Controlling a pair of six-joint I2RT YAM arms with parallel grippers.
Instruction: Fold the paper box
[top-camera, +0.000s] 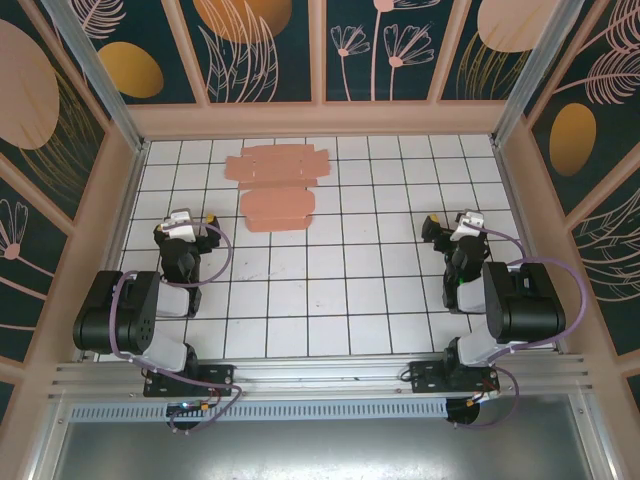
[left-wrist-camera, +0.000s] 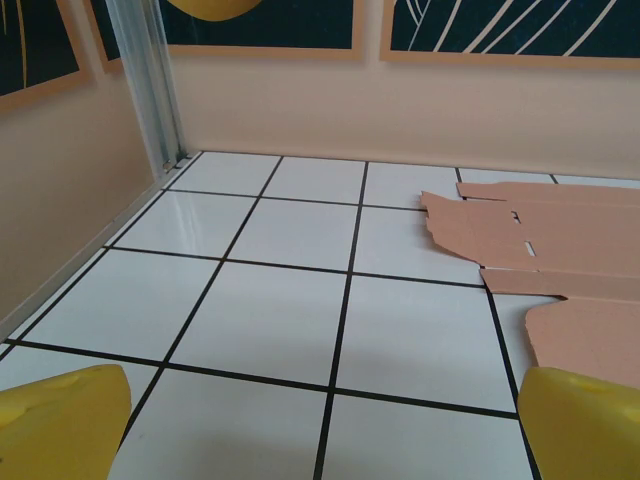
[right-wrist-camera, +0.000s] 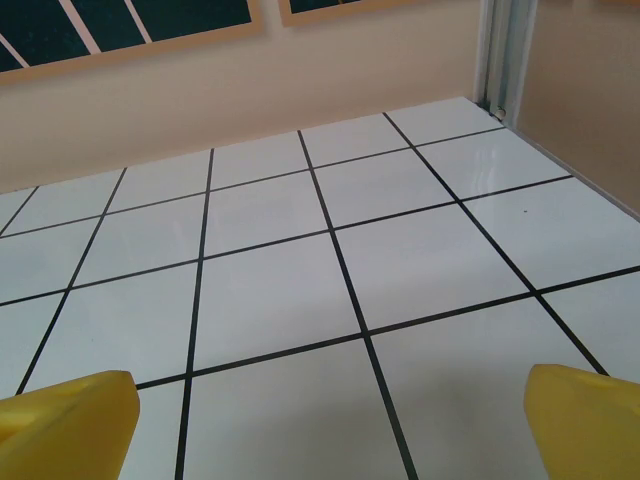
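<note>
The paper box (top-camera: 277, 183) is a flat salmon-pink die-cut sheet with flaps and tabs, lying on the white grid table toward the back, left of centre. The left wrist view catches its left part (left-wrist-camera: 545, 245) at the right edge of the picture. My left gripper (top-camera: 190, 222) hovers low at the left side of the table, short of the sheet and to its left, open with nothing between its yellow fingers (left-wrist-camera: 60, 420). My right gripper (top-camera: 450, 228) sits at the right side, well away from the sheet, open and empty over bare tiles, yellow fingertips (right-wrist-camera: 585, 415) wide apart.
Beige walls (top-camera: 320, 120) with dark floral panels enclose the table on three sides. An aluminium post (left-wrist-camera: 150, 80) stands in the back left corner, another (right-wrist-camera: 505, 55) in the back right. Open tiles (top-camera: 330, 290) lie between the two arms.
</note>
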